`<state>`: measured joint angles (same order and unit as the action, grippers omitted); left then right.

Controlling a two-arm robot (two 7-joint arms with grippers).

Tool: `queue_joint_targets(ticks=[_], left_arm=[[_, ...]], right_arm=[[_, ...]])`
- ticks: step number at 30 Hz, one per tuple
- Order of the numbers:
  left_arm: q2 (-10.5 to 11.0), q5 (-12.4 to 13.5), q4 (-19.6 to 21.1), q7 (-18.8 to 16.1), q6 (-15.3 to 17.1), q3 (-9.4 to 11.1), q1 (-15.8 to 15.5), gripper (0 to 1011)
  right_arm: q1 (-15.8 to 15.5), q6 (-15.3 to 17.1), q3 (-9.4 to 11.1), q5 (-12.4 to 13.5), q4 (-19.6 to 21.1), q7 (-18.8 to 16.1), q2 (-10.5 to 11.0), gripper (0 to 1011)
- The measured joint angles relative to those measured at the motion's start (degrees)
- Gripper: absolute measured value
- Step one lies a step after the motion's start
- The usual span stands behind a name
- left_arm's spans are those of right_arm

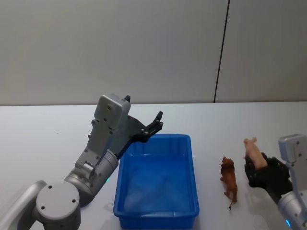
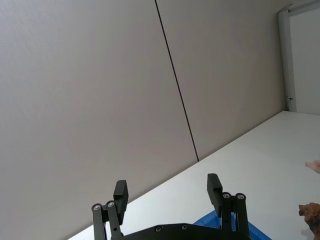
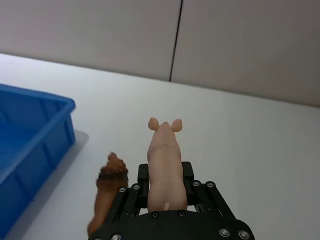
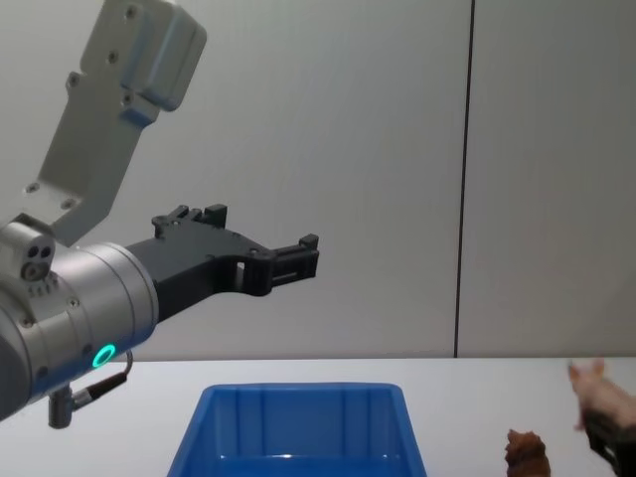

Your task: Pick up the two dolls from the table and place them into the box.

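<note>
The right gripper (image 1: 256, 166) is near the right end of the desk (image 1: 48, 143), just to the right of the brown animal figurine (image 1: 229, 179). Its fingers (image 3: 187, 170) are clamped on the flanks of the pink pig figurine (image 3: 165, 167) at the rear half. The pig's long axis runs straight out along the gripper's reach. Its head and two ears lead, pointing toward the far edge of the desk, and its back is up. In the head view the pig (image 1: 253, 151) is tilted nose-up, and it appears to be raised off the desk surface. In the chest view it (image 4: 601, 393) sits higher than the brown figurine (image 4: 527, 452).

The brown figurine stands upright on its four legs on the desk, between the pig and the right wall of the blue plastic bin (image 1: 156, 211). It is close to the bin but not touching it. Its long axis runs near-to-far, with the shaggy head toward the far edge and the tail toward the near edge. In the right wrist view it (image 3: 110, 182) is just beside the held pig and lower down.

The bin lies in the middle of the desk by the near edge, with its long side running near-to-far.

The left gripper (image 1: 158, 120) hangs in the air above the bin's far left corner. Its fingers (image 2: 215, 187) are apart with nothing between them.
</note>
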<state>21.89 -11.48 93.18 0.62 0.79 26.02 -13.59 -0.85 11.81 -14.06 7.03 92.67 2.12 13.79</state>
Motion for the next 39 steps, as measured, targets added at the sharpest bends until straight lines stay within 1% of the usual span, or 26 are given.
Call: queue_joint_targets(ticks=[4, 8, 17, 19, 20, 23, 24, 26, 27, 31, 37, 39], left_arm=[[0.00, 0.00, 0.00, 0.00, 0.00, 0.00, 0.00, 1001], [0.00, 0.00, 0.00, 0.00, 0.00, 0.00, 0.00, 1001], [0.00, 0.00, 0.00, 0.00, 0.00, 0.00, 0.00, 1001], [0.00, 0.00, 0.00, 0.00, 0.00, 0.00, 0.00, 1001], [0.00, 0.00, 0.00, 0.00, 0.00, 0.00, 0.00, 1001], [0.00, 0.00, 0.00, 0.00, 0.00, 0.00, 0.00, 1001], [0.00, 0.00, 0.00, 0.00, 0.00, 0.00, 0.00, 1001], [0.00, 0.00, 0.00, 0.00, 0.00, 0.00, 0.00, 1001], [0.00, 0.00, 0.00, 0.00, 0.00, 0.00, 0.00, 1001], [0.00, 0.00, 0.00, 0.00, 0.00, 0.00, 0.00, 1001], [0.00, 0.00, 0.00, 0.00, 0.00, 0.00, 0.00, 1001], [0.00, 0.00, 0.00, 0.00, 0.00, 0.00, 0.00, 1001]], right_arm=[[-0.01, -1.49, -0.03, -0.38, 1.02, -1.73, 0.14, 378], [0.19, -3.02, -0.18, -0.57, 1.84, -4.45, 0.18, 376], [1.20, -4.77, -0.79, -0.54, 2.30, -10.09, -0.23, 376], [1.64, -4.99, -1.08, -0.51, 2.19, -11.87, -0.51, 376], [1.94, -5.08, -1.27, -0.47, 1.98, -13.10, -0.68, 376], [2.50, -5.12, -1.63, -0.43, 1.52, -14.77, -1.09, 378], [2.90, -5.12, -1.87, -0.42, 1.16, -16.03, -1.39, 376], [3.31, -5.12, -2.11, -0.42, 0.72, -17.00, -1.72, 376], [3.84, -5.04, -2.42, -0.42, 0.11, -18.26, -2.15, 378], [5.06, -4.73, -3.20, -0.56, -1.33, -20.84, -3.19, 376], [7.14, -4.45, -4.38, -1.01, -4.04, -24.04, -4.93, 376], [7.55, -4.41, -4.58, -1.08, -4.63, -24.63, -5.26, 376]])
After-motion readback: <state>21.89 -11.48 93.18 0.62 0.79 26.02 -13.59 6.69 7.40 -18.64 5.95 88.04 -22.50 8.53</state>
